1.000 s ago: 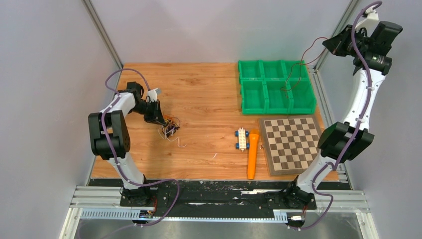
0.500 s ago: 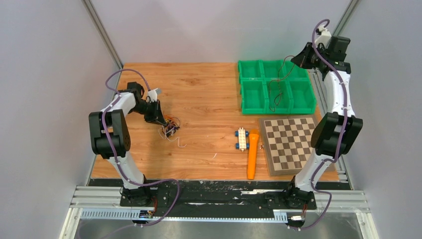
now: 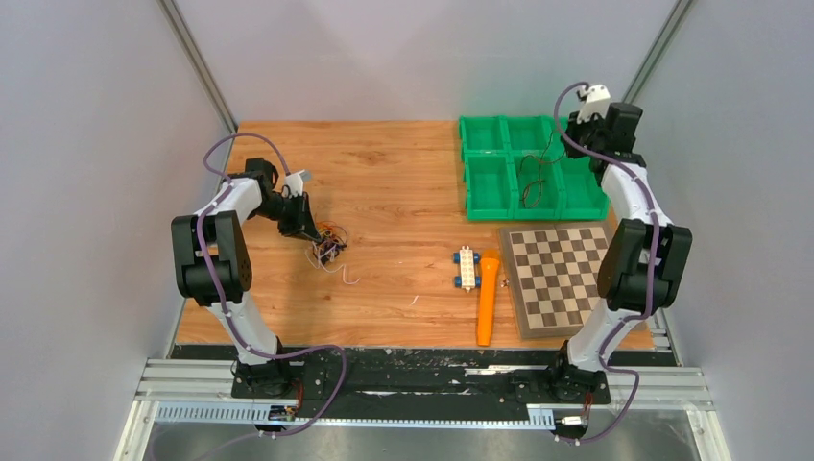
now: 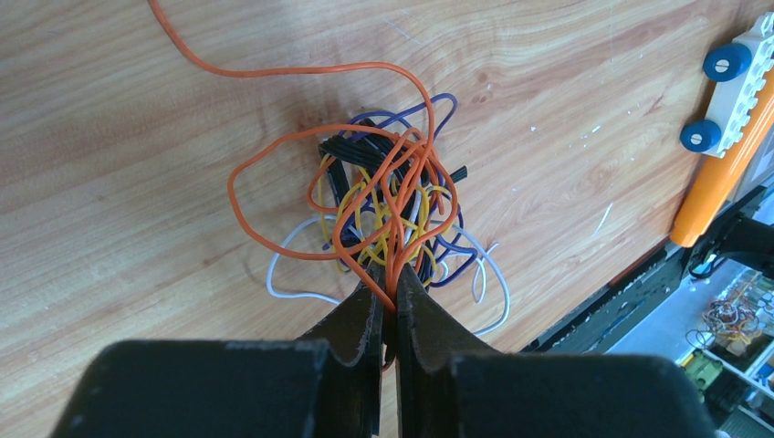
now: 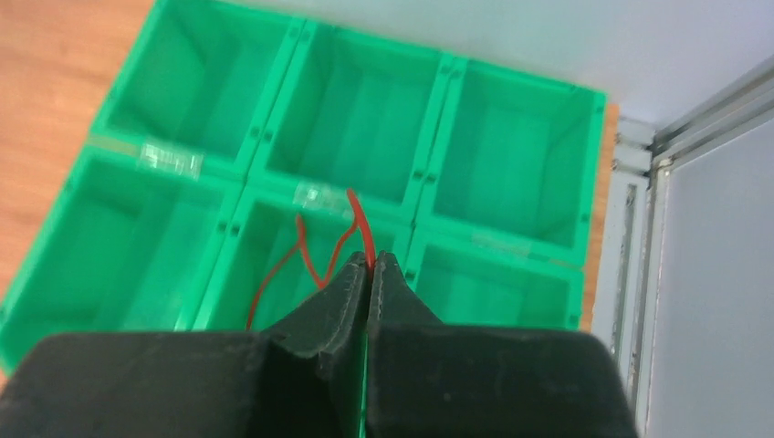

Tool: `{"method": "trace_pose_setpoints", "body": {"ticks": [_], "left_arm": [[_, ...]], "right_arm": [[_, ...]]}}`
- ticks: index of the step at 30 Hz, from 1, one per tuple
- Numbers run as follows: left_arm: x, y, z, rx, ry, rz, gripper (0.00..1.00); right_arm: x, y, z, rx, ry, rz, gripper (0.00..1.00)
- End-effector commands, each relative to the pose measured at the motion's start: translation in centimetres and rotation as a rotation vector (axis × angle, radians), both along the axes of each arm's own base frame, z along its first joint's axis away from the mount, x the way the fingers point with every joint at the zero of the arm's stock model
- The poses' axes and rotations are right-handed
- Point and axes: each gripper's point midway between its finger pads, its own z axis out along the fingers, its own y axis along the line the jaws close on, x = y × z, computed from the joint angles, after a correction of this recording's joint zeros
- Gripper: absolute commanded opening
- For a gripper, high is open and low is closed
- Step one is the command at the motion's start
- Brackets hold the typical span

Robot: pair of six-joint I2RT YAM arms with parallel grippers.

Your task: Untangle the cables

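Observation:
The tangle of cables [image 3: 329, 247] lies on the wooden table left of centre; in the left wrist view [image 4: 392, 214] it is a clump of orange, yellow, black, purple and white thin wires. My left gripper [image 3: 315, 233] [image 4: 388, 278] is shut on orange strands at the clump's near edge. My right gripper [image 3: 573, 128] [image 5: 370, 260] is shut on one separate red wire [image 5: 310, 260], which hangs down into the green bin tray's [image 3: 485, 197] front middle compartment. In the top view the wire [image 3: 534, 173] looks thin and dark.
A checkerboard [image 3: 560, 277] lies in front of the green tray. An orange cylinder [image 3: 488, 298] and a white toy block with blue wheels [image 3: 466, 268] lie mid-table. A loose white wire [image 3: 347, 275] lies beside the clump. A metal frame rail [image 5: 639, 274] runs right of the tray.
My right arm has swung down and left from high at the back right, lowering the red wire into the green tray. The left arm and the clump have not moved.

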Motion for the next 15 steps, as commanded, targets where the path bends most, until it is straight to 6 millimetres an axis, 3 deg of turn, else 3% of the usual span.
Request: {"method": "trace_pose_setpoints", "body": {"ticks": [1, 7, 12, 15], "left_arm": [[1.1, 0.0, 0.6, -0.004, -0.036, -0.001, 0.10], [0.9, -0.1, 0.5, -0.009, -0.033, -0.001, 0.10], [0.9, -0.2, 0.6, -0.010, -0.035, -0.001, 0.10], [0.8, -0.2, 0.6, -0.010, -0.035, -0.003, 0.10]], "right_arm": [[-2.3, 2.6, 2.5, -0.225, -0.144, 0.123, 0.00], [-4.8, 4.8, -3.9, -0.299, -0.025, 0.229, 0.00], [-5.0, 5.6, -8.6, -0.311, 0.089, 0.270, 0.00], [-4.6, 5.6, -10.4, -0.323, 0.128, 0.273, 0.00]]}}
